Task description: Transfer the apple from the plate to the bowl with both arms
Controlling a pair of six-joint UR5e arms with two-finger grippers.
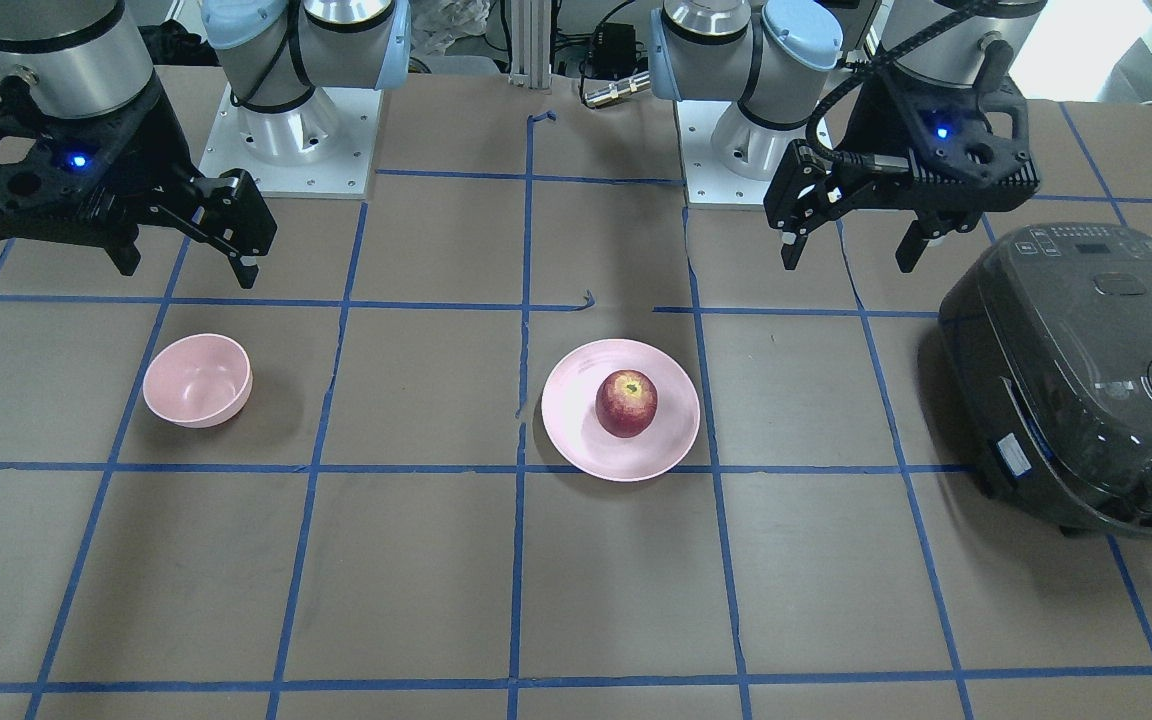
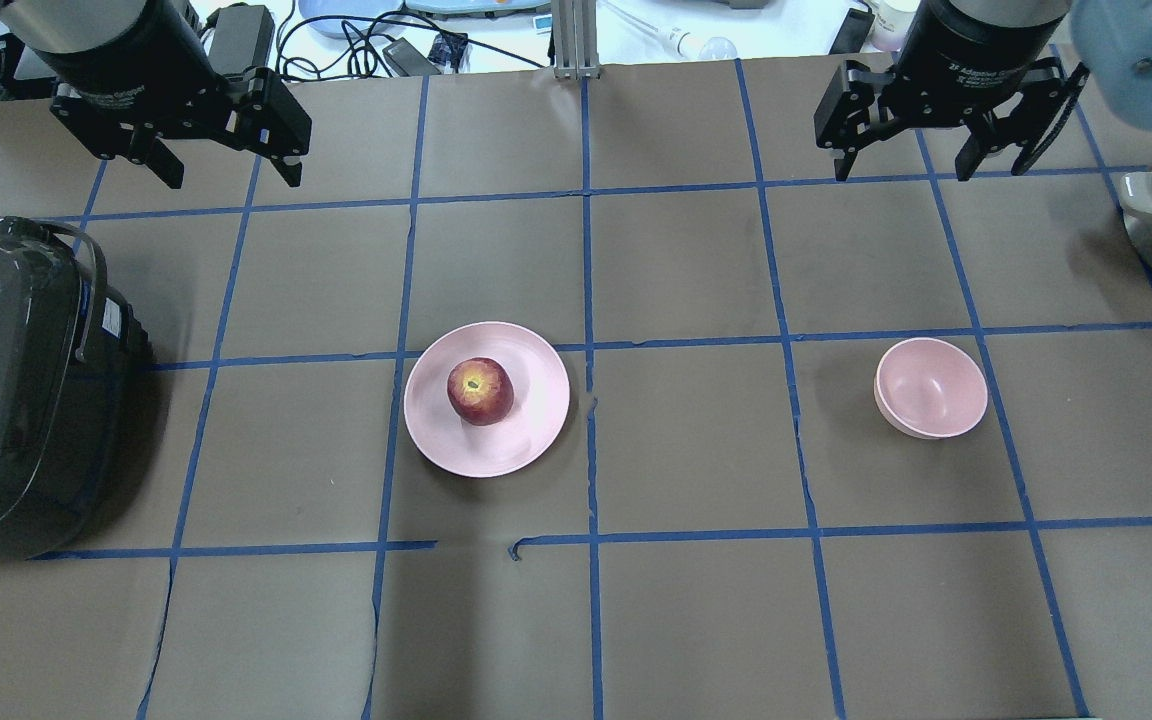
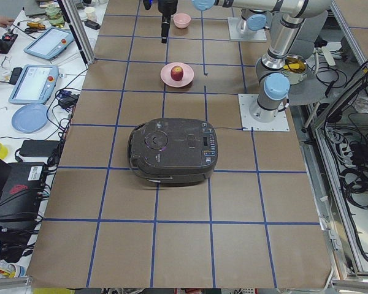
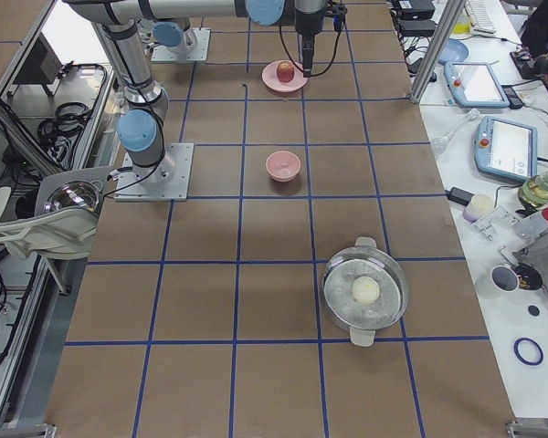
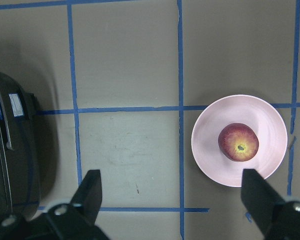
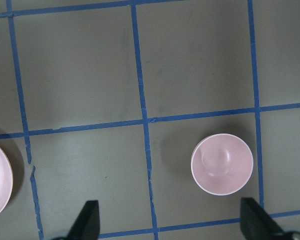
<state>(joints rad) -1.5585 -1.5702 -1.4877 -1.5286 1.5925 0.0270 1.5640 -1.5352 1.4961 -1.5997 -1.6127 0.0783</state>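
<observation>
1. Surface of brown paper gridded with blue tape point(image 1: 416, 580): the nearest rows of squares, seen from the operators' side, carry none of the task's things.
2. Next row back: a small round red apple with a yellowish stem patch point(image 1: 626, 403) sits stem-up on a wide, shallow pale-pink plate point(image 1: 576, 440), a little off the plate's centre. It has not been lifted yet.
3. Same row, well apart on the right arm's side: a small, deep pale-pink bowl point(image 1: 198, 412), upright and empty.
4. Dark grey, glossy rice cooker point(image 1: 1076, 380) stands beyond the plate on the left arm's side.
5. Farther back and raised: the black two-finger left end effector point(image 1: 851, 258) has its jaws spread wide and holds nothing. It hangs behind the plate, offset toward the cooker.
6. The black two-finger right end effector point(image 1: 186, 268) is likewise spread and empty, hanging behind the bowl.
7. Judgement: the step in hand is the left arm's reach for the apple.
   - Centre over the stem before descending.
   - Bring the fingers down either side of the apple's widest part.
   - Stop short of the plate so it is neither pressed nor dragged.
   - Close gently, since a round skin may roll or slip.
   - Lift straight up, clear of the rim, then swing away from the cooker toward the right arm.
</observation>
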